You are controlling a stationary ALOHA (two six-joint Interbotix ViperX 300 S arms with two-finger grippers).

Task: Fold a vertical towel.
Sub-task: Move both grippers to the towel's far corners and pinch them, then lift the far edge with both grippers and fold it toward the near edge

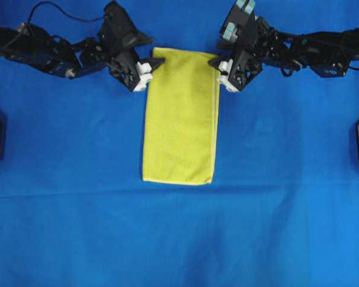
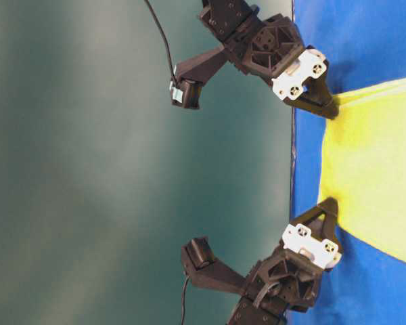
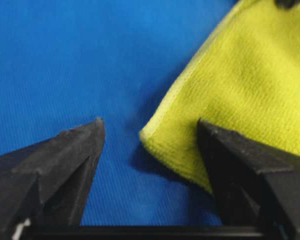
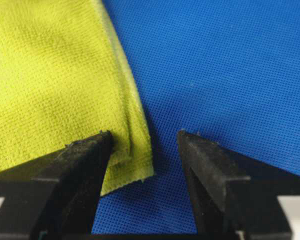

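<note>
Overhead view: the towel lies flat and lengthwise on the blue cloth. Both grippers sit at the towel's far end, 1 per corner: left gripper and right gripper, jaws spread, each straddling its corner, nothing pinched.

arms: black, ribbed plastic housings
left gripper: black wedge fingers, white screwed mount
right gripper: same, teal-striped block on top
cable: black

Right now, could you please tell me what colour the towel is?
Yellow-green, with a paler stitched hem; the towel shows best in the overhead view.
</note>
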